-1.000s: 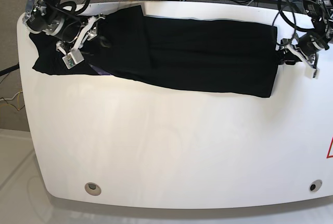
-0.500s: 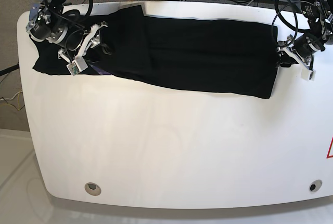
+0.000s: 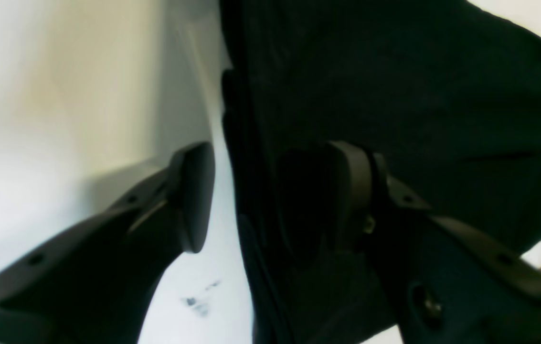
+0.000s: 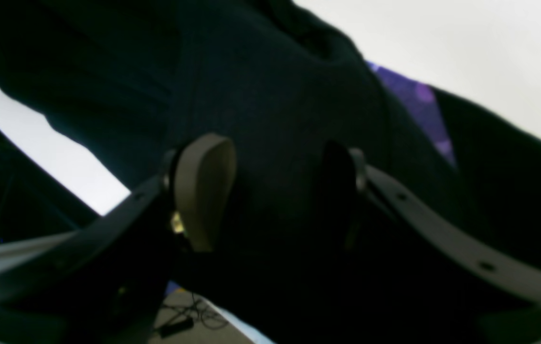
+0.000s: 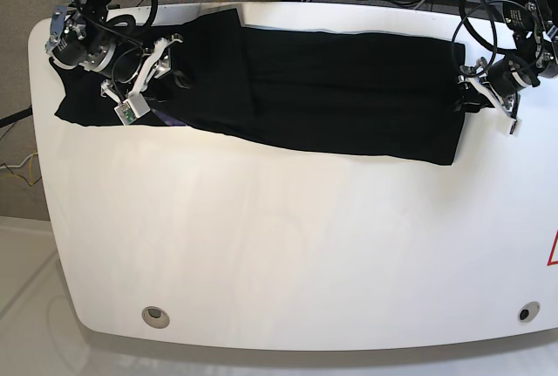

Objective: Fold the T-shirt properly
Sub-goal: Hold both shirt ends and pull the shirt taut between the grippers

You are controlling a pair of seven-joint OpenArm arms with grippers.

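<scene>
T-shirt, a large plain black cloth garment, lies spread in a long band across the far part of the white rounded table; the near part of the table carries two small round insets at its front corners. Left gripper, at the shirt's end on the base view's right, has its dark fingers spread, straddling the cloth's edge without pinching it. Right gripper, over the opposite end, likewise holds its fingers apart above the fabric, beside a purplish patch. Cables trail behind the table's far edge.
</scene>
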